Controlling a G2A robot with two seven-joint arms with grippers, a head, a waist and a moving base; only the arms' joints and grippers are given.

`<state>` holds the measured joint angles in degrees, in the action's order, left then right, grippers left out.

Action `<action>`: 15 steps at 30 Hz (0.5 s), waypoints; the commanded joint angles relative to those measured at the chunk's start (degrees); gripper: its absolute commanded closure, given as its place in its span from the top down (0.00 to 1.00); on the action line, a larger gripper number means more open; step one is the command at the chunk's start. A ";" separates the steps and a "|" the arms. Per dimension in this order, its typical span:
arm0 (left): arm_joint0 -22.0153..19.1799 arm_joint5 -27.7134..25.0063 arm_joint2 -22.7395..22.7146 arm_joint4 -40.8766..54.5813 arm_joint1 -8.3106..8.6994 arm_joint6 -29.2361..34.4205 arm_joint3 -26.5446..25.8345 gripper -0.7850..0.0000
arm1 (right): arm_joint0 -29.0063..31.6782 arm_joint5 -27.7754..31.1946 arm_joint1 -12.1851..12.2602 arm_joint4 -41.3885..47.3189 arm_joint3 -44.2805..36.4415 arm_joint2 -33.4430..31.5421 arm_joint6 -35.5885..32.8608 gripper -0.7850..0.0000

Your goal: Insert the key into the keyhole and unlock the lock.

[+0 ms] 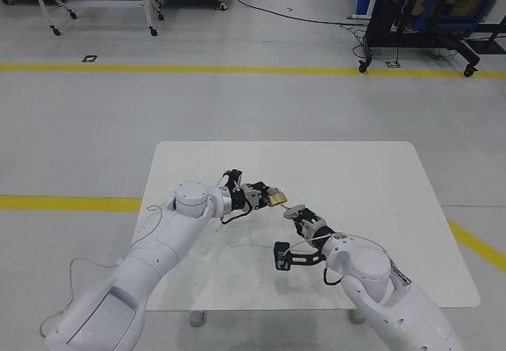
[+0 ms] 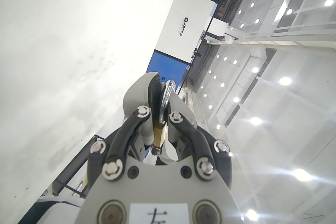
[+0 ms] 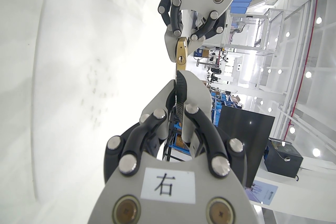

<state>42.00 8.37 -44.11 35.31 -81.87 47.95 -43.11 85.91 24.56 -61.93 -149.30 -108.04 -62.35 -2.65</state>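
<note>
A brass lock (image 1: 276,197) hangs above the middle of the white table, clamped in my left gripper (image 1: 261,195). In the left wrist view the fingers (image 2: 139,101) are shut on its brass body (image 2: 158,134) and a silver metal part (image 2: 167,93). From the right wrist view the lock (image 3: 181,50) turns its narrow keyhole face toward me, and the keyhole (image 3: 180,60) is empty. My right gripper (image 3: 176,80) is shut on the thin key (image 3: 174,78), whose tip sits at the lock's near edge, just off the keyhole. Seen from the top, the right gripper (image 1: 295,213) is close beside the lock.
The white table (image 1: 375,175) stretches wide around both grippers, with bare surface to the right and toward the far edge. Grey floor with yellow lines surrounds it, and wheeled frames stand far behind.
</note>
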 commanded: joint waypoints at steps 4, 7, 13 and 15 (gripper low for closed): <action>0.17 0.51 -0.42 -0.49 -0.06 0.21 -0.23 0.00 | -0.34 -0.41 -0.17 0.03 0.16 0.29 -0.06 0.00; 0.25 0.73 -0.63 -0.86 -0.10 0.31 -0.30 0.00 | -0.38 -0.69 -0.25 0.11 0.13 0.24 -0.36 0.00; 0.44 1.04 -1.12 -1.39 -0.19 0.22 -0.41 0.00 | 0.26 -0.70 -0.20 0.78 -0.60 -0.62 0.20 0.00; 0.50 1.18 -1.27 -1.48 -0.22 0.36 -0.46 0.00 | 0.53 -0.76 -0.18 0.59 -0.76 -0.90 -0.22 0.00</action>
<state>42.49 9.49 -45.32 33.92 -82.08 48.23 -43.54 86.34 23.79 -62.12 -148.58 -108.76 -63.16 -2.64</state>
